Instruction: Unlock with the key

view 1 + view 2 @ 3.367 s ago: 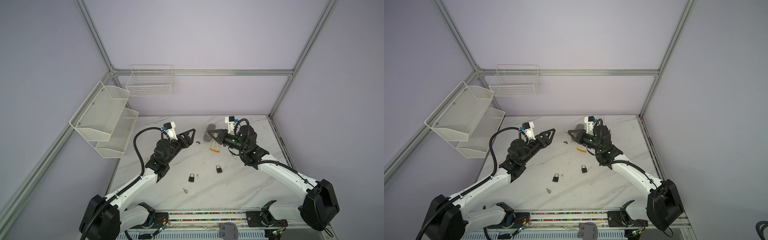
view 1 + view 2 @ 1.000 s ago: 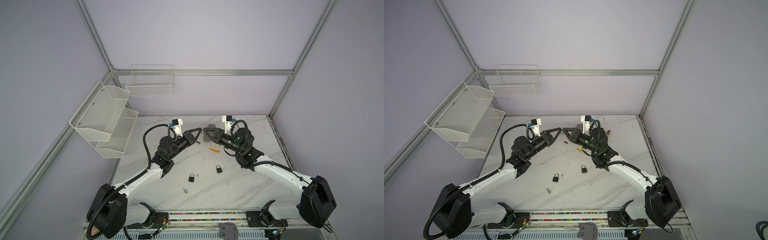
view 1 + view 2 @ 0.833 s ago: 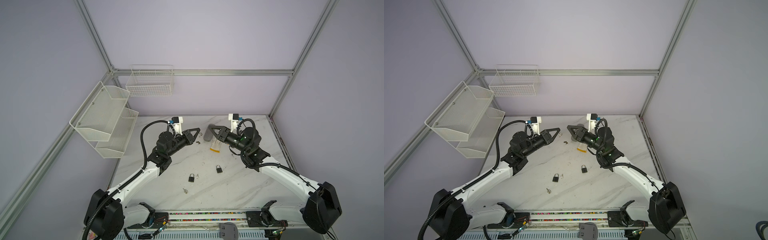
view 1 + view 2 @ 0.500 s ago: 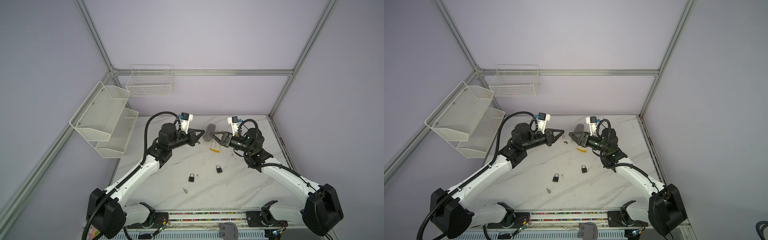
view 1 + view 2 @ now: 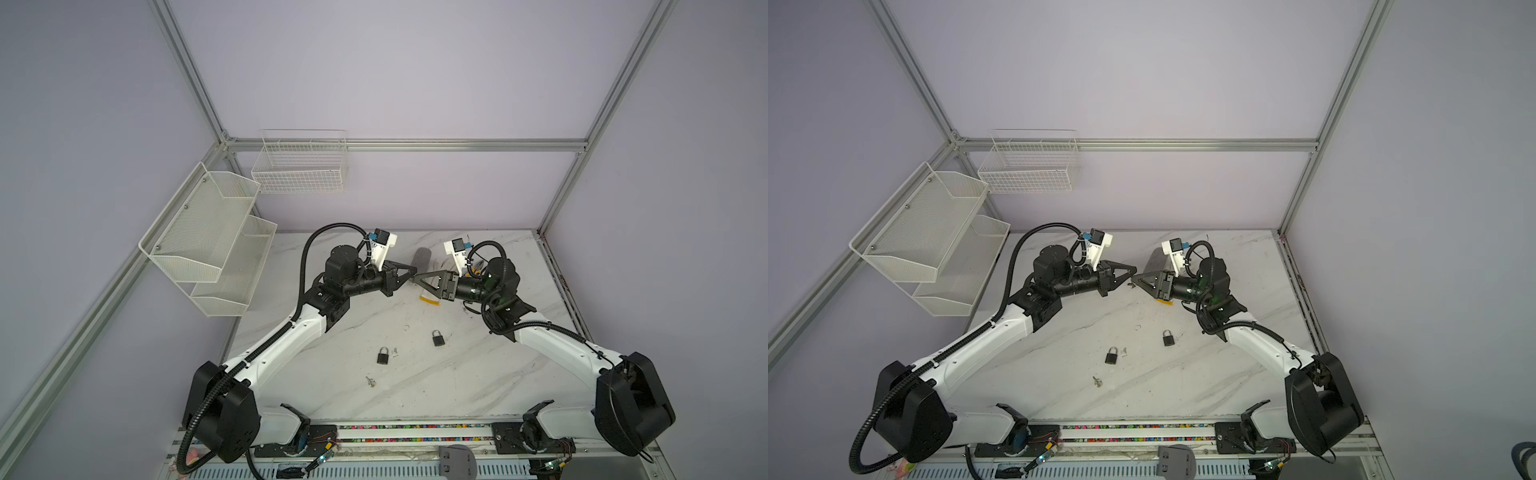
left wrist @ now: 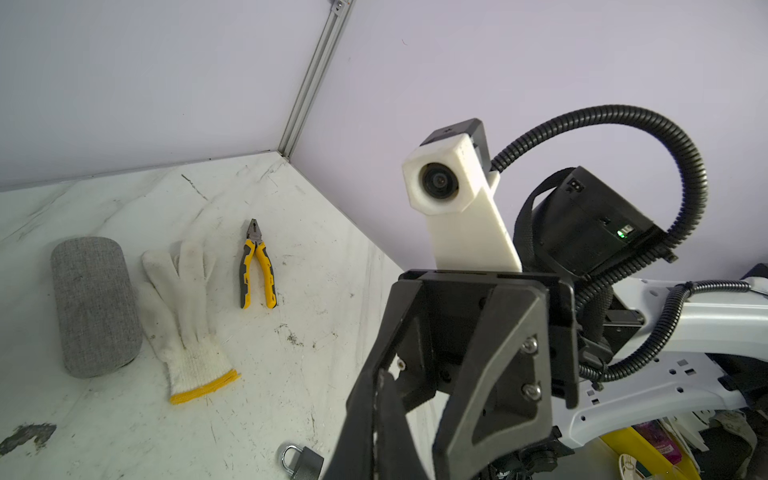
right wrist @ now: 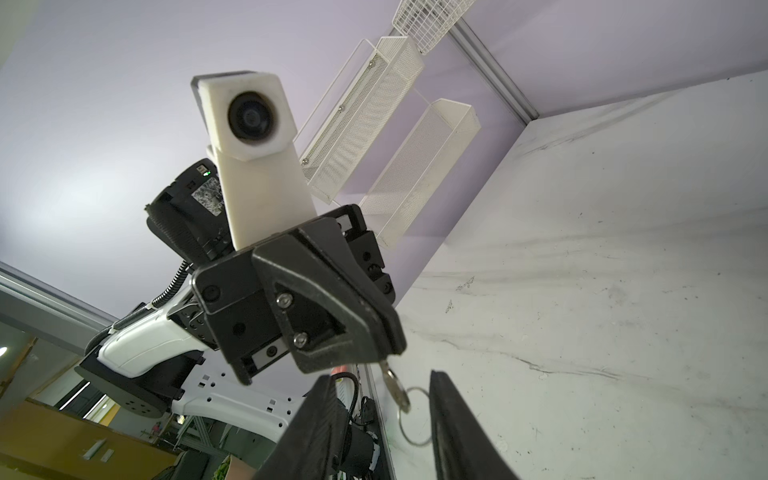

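Note:
My left gripper (image 5: 412,272) (image 5: 1133,270) (image 6: 379,386) is held in the air over the back middle of the table, shut on a small silver key (image 7: 390,384). The key hangs from its tips, with a wire ring (image 7: 409,419) dangling below. My right gripper (image 5: 420,277) (image 7: 382,376) faces it tip to tip and is open. Its two fingers (image 7: 446,415) stand on either side of the key without touching it. Two dark padlocks (image 5: 383,356) (image 5: 437,338) lie shut on the marble nearer the front. Both also show in a top view, padlocks (image 5: 1111,356) (image 5: 1168,338).
A loose key (image 5: 370,380) lies in front of the padlocks. At the back lie a grey fabric roll (image 6: 93,303), a white glove (image 6: 183,316) and yellow-handled pliers (image 6: 257,266). White mesh shelves (image 5: 208,245) and a wire basket (image 5: 301,162) hang on the left and back walls.
Both arms have swung toward each other. The gap between the two grippers has closed, so the right fingers now straddle the key held by the left.

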Controlling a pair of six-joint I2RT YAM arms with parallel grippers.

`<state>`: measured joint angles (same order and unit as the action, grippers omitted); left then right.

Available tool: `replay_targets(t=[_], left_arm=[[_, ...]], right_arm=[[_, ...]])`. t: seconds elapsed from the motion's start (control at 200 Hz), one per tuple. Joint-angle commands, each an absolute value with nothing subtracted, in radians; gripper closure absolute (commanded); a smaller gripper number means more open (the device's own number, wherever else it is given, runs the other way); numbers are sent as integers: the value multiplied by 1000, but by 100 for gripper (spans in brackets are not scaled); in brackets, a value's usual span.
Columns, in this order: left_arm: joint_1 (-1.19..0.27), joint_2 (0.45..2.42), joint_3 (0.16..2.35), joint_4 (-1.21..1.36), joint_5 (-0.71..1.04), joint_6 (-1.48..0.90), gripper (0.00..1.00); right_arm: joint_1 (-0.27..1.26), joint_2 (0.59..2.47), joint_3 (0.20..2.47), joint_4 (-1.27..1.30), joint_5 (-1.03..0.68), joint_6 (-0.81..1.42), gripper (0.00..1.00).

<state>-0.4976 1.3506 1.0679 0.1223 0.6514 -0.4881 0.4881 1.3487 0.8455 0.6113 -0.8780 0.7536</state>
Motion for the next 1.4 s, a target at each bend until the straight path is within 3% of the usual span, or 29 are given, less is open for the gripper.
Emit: replay_targets(t=[0.0,0.14,0.435,1.005,1.035,1.07,1.12,1.295,1.395], left_arm=[[-495,1337,1164,194,679,-494,100],[-495,1349,1173,214,690,-511,100],[-497,1360,1181,225,695,-521,100],[-499,1353,1173,219,658,-524,100],[-499,1355,1180,206,657,-524,88],[-499,1355,1188,187,654,-525,63],[-499,1350,1195,167,643,-525,48],[-502,1279,1118,128,478,-616,23],[-532,1230,1053,49,317,-715,21]], right_arm=[[476,1357,842,678,-905,757,62],[476,1393,838,743,-953,797,72],[476,1426,849,798,-978,835,76],[473,1416,847,827,-958,871,100],[470,1410,846,822,-954,872,100],[464,1400,846,812,-946,877,100],[454,1386,843,791,-939,882,100],[386,1314,857,546,-889,819,100],[349,1287,895,275,-798,692,100]])
